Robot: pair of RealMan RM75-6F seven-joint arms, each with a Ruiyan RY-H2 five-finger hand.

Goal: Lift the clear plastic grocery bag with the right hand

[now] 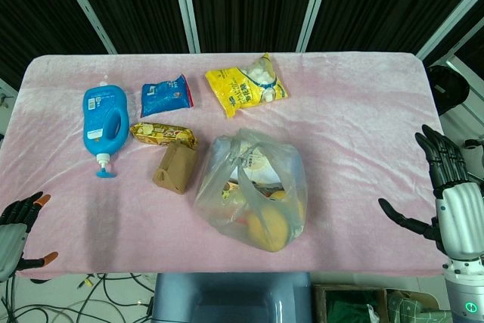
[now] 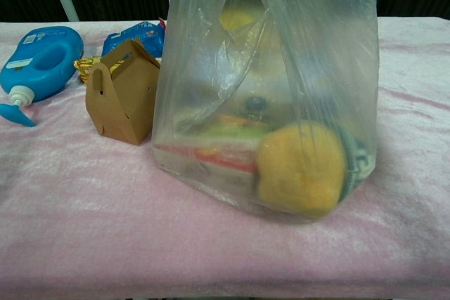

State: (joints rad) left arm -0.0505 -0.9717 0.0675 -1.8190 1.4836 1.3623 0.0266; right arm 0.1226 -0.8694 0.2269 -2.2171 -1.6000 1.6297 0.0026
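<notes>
1. A blue plastic detergent bottle with a pump nozzle point(image 1: 104, 125) lies flat near the left edge of the pink velvet tablecloth point(image 1: 355, 134), nozzle toward the front edge
2. A small blue foil snack pouch point(image 1: 165, 94) lies just right of the bottle, nearer the far edge
3. A yellow plastic packet printed with white sweets point(image 1: 246, 85) lies by the middle of the far edge
4. A long gold-wrapped biscuit pack point(image 1: 161, 135) lies in front of the blue pouch
5. A brown cardboard gable box with a handle point(image 2: 123, 92) stands in front of the biscuit pack's right end; the two look to be touching
6. Loose cables lie on the floor below the front edge
</notes>
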